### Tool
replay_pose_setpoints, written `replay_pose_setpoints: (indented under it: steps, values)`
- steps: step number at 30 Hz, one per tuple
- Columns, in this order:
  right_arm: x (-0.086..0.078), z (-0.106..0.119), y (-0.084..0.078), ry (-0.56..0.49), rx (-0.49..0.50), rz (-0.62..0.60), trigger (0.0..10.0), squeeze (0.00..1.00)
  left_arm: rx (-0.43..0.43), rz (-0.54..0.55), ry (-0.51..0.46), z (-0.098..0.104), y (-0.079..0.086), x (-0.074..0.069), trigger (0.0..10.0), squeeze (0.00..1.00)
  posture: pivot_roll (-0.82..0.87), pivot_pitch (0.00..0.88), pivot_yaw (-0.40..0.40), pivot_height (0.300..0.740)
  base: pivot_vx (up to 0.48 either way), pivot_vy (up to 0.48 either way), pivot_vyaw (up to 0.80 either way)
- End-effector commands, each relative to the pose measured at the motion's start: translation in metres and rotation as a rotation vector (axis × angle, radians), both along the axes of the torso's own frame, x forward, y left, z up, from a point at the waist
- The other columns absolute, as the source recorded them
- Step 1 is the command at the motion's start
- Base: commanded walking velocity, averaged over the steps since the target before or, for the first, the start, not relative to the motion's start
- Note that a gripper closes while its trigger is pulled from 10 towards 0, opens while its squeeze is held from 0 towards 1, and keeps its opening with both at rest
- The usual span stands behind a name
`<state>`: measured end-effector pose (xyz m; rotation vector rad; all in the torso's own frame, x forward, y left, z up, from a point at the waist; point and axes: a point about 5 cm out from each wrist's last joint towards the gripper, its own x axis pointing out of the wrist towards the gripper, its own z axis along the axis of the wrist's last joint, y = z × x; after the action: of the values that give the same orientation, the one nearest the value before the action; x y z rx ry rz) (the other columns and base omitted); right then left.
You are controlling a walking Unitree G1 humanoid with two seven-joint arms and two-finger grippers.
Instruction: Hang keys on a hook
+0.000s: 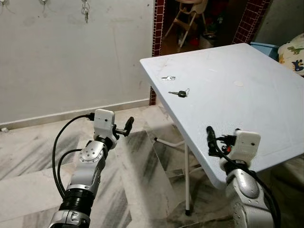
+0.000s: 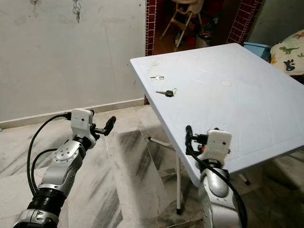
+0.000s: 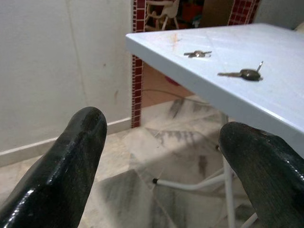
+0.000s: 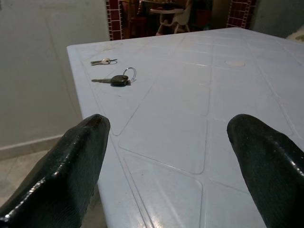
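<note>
Here, your black-headed key with its silver ring (image 1: 179,93) lies flat near the left edge of the pale blue plastic folding table (image 1: 247,109), centre of the left eye frame, with a small silver key (image 1: 168,78) just beyond it. Upper left, a bunch of keys (image 1: 85,9) already hangs from a hook on the white wall (image 1: 71,57). Your left gripper (image 1: 125,128) hovers lower left over the marble floor (image 1: 142,180), fingers spread. Your right gripper (image 4: 166,161), at the lower right, sits at the table's near edge, fingers spread wide, nothing held.
</note>
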<state>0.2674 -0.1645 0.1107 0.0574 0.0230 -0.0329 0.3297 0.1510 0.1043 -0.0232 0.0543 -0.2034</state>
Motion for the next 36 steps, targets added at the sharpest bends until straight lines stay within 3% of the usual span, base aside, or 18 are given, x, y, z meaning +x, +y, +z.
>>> replay_pose_setpoints:
  steps: [1,6,8,10,13,17,18,22,29,36]
  values:
    - [0.003,-0.003,0.002,0.017,-0.038,0.067,10.0,0.00,-0.032,0.048,-0.010,0.000,0.002,-0.006,10.0,0.00,0.15,0.000,-0.155,0.740,0.000,0.000,-0.80]
    - [0.004,-0.004,-0.009,0.044,-0.092,0.122,10.0,0.00,-0.081,0.066,0.038,-0.014,-0.010,-0.016,10.0,0.00,0.15,0.000,-0.176,0.740,0.000,0.000,-0.80]
    - [0.006,-0.002,-0.012,0.038,-0.110,0.131,10.0,0.00,-0.081,0.049,0.036,-0.014,-0.016,-0.015,10.0,0.00,0.15,0.000,-0.174,0.740,0.000,0.000,-0.80]
    - [0.014,0.003,-0.023,0.031,-0.120,0.111,10.0,0.00,-0.098,0.003,0.017,-0.003,-0.034,-0.006,10.0,0.00,0.16,0.000,-0.181,0.740,0.000,0.000,-0.80]
    - [0.015,-0.001,-0.030,0.029,-0.120,0.078,10.0,0.00,-0.105,-0.021,0.005,0.002,-0.041,-0.003,10.0,0.00,0.15,0.000,-0.159,0.740,0.000,0.000,-0.80]
    - [0.014,-0.001,-0.031,0.018,-0.084,0.040,10.0,0.00,-0.102,-0.021,0.010,0.004,-0.041,-0.002,10.0,0.00,0.14,0.000,-0.128,0.740,0.000,0.000,-0.80]
    - [0.011,-0.001,-0.027,0.004,-0.075,0.035,10.0,0.00,-0.087,-0.039,0.020,0.002,-0.041,-0.004,10.0,0.00,0.13,0.000,-0.082,0.740,0.000,0.000,-0.46]
    - [0.007,-0.007,-0.019,-0.002,-0.031,-0.002,10.0,0.00,-0.056,-0.100,0.044,0.001,-0.041,-0.004,10.0,0.00,0.14,0.000,-0.039,0.740,0.000,0.000,-0.23]
    - [0.005,-0.008,-0.015,-0.016,-0.016,-0.033,10.0,0.00,-0.034,-0.160,0.048,0.004,-0.041,-0.003,10.0,0.00,0.13,0.000,-0.049,0.740,0.000,0.000,0.00]
    - [0.002,-0.015,-0.015,0.012,-0.009,-0.058,10.0,0.00,-0.074,-0.084,0.109,-0.010,-0.039,-0.013,10.0,0.00,0.10,0.000,-0.061,0.740,0.000,0.000,0.00]
